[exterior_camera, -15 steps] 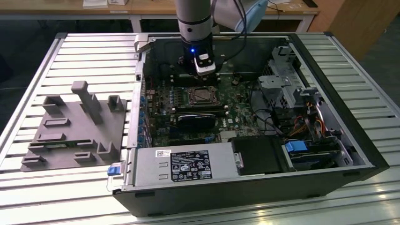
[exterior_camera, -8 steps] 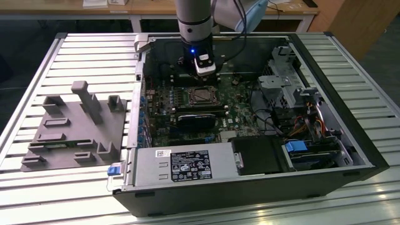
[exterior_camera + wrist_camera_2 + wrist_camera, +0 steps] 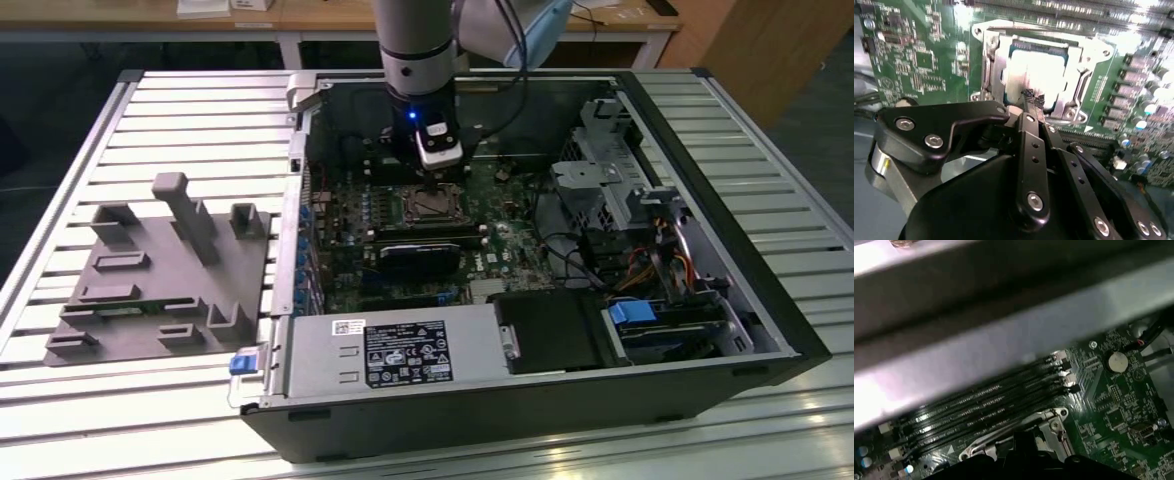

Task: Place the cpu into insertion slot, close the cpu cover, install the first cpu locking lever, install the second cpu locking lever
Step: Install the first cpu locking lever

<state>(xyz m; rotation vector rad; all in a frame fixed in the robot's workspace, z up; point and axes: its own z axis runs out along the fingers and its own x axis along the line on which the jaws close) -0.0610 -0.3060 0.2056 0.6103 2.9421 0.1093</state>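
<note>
1. The cpu (image 3: 1036,75) lies flat in the slot (image 3: 999,75), its pale metal top showing through the window of the cover (image 3: 1080,70), which looks folded down around it; seated that way the chip is framed on all sides.
2. In the second wrist view a thin lever (image 3: 1024,31) runs along the far edge of the socket. Whether it is latched I cannot tell.
3. The pincer (image 3: 1033,102) hangs just above the near edge of the socket, tips close together with nothing between them. I judge it fully closed; it grips nothing. The low, steep pose suits pressing or hooking a socket part rather than carrying the chip.
4. In the exterior view the arm (image 3: 416,40) reaches straight down into the open case (image 3: 747,300), the pincer (image 3: 434,180) over the socket (image 3: 430,205) on the green board (image 3: 514,240).
5. Memory slots (image 3: 979,407) lie just beside the socket's frame in the first wrist view.
6. A grey fixture (image 3: 160,275) rests on the slatted tabletop (image 3: 67,420), well apart at the exterior view's left.
</note>
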